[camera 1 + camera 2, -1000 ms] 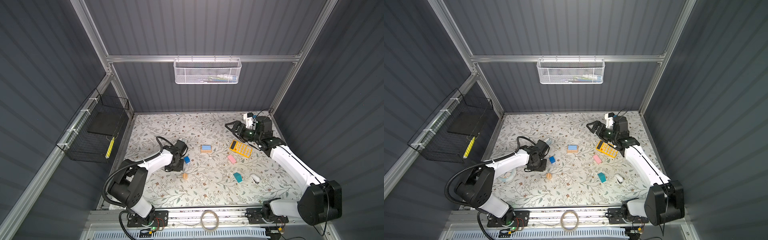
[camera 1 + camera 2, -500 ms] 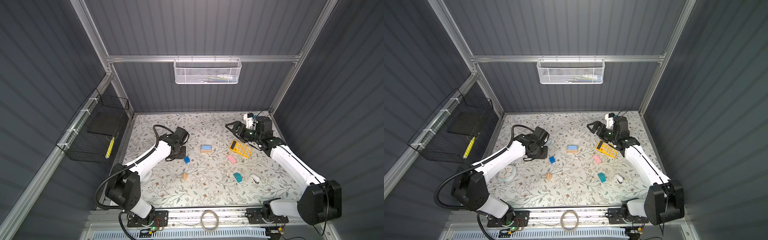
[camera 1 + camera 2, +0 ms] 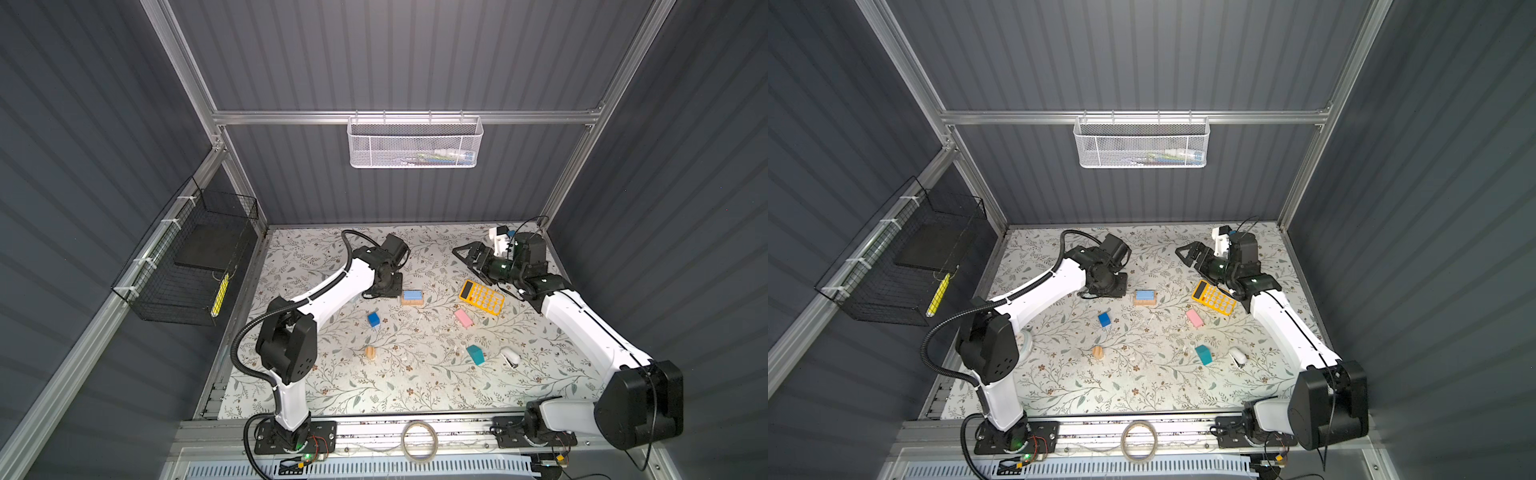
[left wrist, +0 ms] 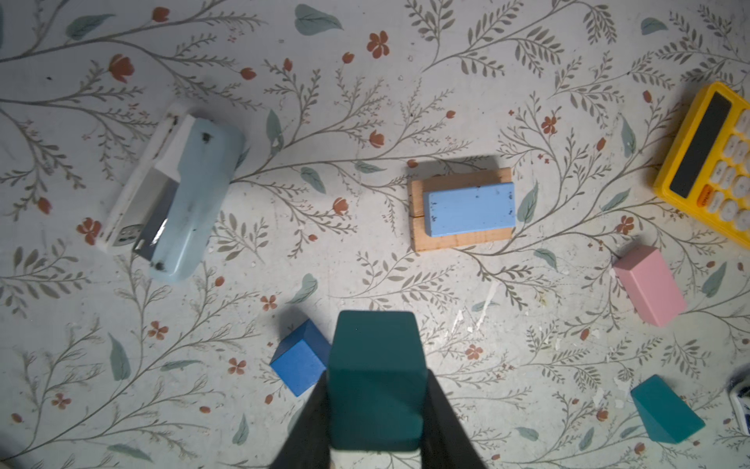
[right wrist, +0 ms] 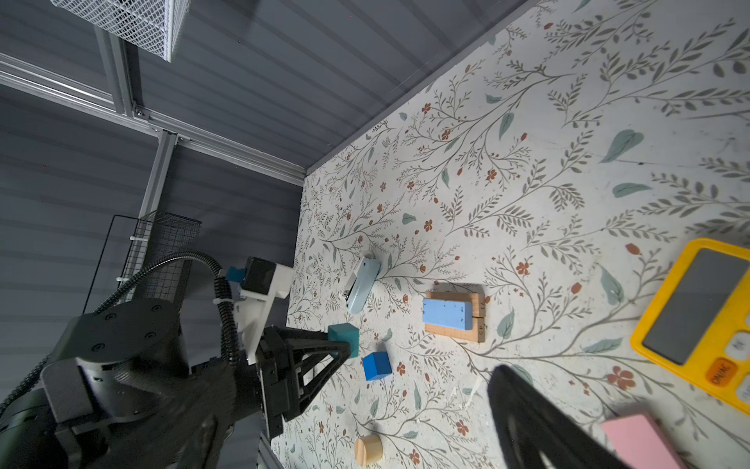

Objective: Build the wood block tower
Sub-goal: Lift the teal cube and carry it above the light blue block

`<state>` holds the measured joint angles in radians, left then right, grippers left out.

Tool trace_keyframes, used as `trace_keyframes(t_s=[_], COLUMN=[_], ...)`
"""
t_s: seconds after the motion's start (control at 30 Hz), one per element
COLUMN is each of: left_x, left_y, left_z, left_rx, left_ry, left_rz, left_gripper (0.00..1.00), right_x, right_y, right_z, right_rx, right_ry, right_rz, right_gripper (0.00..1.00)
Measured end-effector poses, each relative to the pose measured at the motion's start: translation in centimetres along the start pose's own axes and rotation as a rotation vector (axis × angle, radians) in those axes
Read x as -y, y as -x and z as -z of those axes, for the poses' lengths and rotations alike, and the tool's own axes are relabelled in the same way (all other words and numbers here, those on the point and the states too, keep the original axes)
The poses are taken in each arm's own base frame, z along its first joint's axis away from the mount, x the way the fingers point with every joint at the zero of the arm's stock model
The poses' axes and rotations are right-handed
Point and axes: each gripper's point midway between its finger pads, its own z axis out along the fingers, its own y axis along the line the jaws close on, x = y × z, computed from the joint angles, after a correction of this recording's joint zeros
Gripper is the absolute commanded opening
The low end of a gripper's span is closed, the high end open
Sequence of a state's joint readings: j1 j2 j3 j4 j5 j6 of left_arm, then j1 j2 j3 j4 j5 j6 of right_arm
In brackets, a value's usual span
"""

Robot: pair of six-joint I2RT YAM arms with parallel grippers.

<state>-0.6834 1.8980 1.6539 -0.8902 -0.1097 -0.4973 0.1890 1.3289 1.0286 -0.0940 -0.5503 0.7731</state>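
1. Holding dark teal block (image 4: 375, 365) clamped in L gripper (image 4: 375, 390); target = light blue block (image 4: 470, 209) atop tan bars (image 4: 458, 241), mid-table.
2. Centre above, square edges, lower slow, then release.
3. R gripper (image 3: 465, 262) jaws apart, idle nr calculator (image 3: 482, 297).

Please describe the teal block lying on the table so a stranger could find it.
Find the yellow calculator on the floral table. Toward the arms' bases, past the pink block, lies the teal roof piece. Its sloped top marks it; the other teal block is in the left gripper.
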Motion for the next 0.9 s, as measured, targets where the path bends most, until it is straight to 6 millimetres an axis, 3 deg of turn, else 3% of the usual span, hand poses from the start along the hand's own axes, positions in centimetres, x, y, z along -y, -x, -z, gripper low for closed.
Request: trace_keyframes(t_s=[0.43, 0.63, 0.9], left_x=[7.1, 8.0, 7.5], left_y=[1.7, 1.9, 1.9], left_z=[-3.5, -4.6, -5.6], left_rx=[-0.011, -0.022, -0.030], left_ry=[-0.040, -0.030, 0.012], left_rz=[-0.035, -0.023, 0.011], left_gripper=[0.07, 0.08, 0.08], right_x=[0.3, 0.5, 0.7], right_y=[0.3, 0.5, 0.8], right_z=[0.2, 0.3, 0.1], right_rx=[0.006, 0.012, 0.009], right_ry=[-0.004, -0.008, 0.006], right_rz=[-0.003, -0.006, -0.009], right_gripper=[0.99, 0.99, 0.99])
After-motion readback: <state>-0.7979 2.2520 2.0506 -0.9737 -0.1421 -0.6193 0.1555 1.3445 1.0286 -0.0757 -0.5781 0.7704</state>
